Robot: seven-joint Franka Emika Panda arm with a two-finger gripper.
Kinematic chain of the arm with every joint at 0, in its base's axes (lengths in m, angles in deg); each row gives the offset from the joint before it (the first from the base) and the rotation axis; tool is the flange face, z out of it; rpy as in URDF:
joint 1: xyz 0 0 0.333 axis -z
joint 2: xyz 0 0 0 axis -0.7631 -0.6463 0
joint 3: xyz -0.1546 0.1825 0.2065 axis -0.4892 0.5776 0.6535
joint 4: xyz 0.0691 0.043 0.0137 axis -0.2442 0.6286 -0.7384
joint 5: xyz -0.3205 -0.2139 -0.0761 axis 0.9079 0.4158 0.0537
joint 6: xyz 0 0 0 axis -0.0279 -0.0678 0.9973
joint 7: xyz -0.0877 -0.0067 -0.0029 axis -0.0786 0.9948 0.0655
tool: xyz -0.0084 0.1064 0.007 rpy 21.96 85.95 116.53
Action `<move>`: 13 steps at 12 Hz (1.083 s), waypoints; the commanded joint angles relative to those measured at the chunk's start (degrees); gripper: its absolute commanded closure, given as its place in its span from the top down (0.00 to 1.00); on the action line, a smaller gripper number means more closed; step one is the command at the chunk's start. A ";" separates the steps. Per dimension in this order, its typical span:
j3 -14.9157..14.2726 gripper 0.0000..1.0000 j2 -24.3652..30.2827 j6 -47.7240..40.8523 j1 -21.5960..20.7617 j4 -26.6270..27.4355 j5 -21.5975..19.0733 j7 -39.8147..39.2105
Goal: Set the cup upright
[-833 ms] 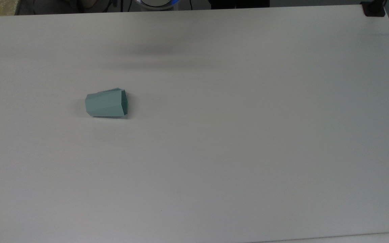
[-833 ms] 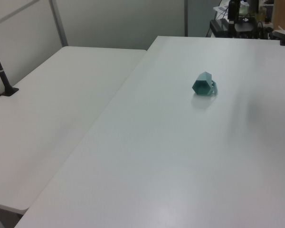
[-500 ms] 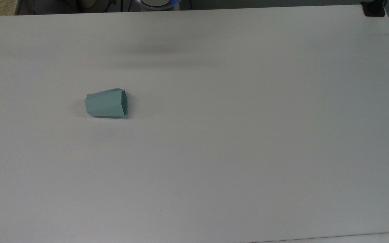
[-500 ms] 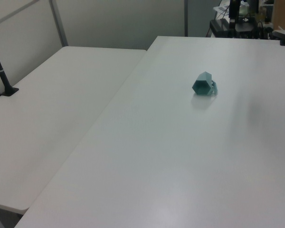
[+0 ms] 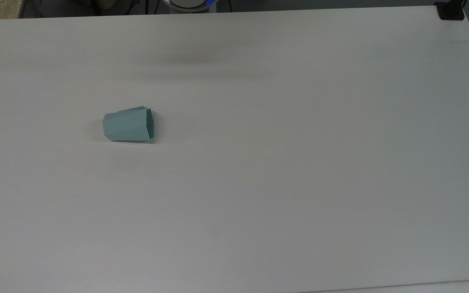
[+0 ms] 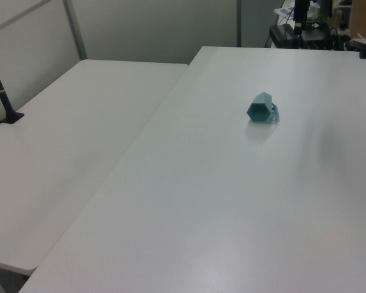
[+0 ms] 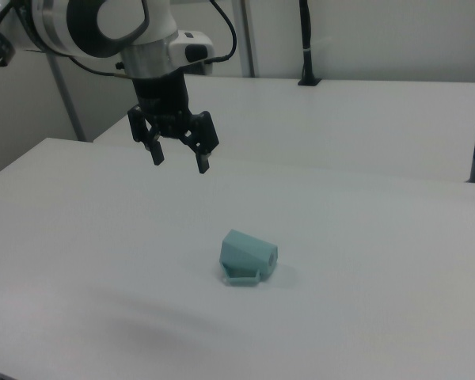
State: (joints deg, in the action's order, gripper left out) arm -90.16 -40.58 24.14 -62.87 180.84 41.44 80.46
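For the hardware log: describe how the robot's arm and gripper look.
In the right view, the arm is white with rounded joints and a dark round joint cover. Black cables loop beside it. The gripper is black, with two short, blocky fingers.

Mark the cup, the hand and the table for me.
cup point(image 5: 128, 126): top view, on its upper faceted side as it lies tipped over.
hand point(image 7: 179, 161): right view, midway between its two spread fingertips.
table point(image 5: 299, 162): top view, on bare white surface.
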 commanded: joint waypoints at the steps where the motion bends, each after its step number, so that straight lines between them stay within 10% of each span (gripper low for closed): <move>1: 0.65 1.00 -1.66 2.74 -6.70 -0.36 3.96 10.83; 8: 1.96 1.00 -12.90 10.05 -22.62 3.05 35.47 41.93; 13: 6.10 1.00 -22.75 9.18 -23.78 8.68 55.11 47.16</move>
State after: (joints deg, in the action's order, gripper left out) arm -84.15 -61.25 33.21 -86.14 187.43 91.04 126.49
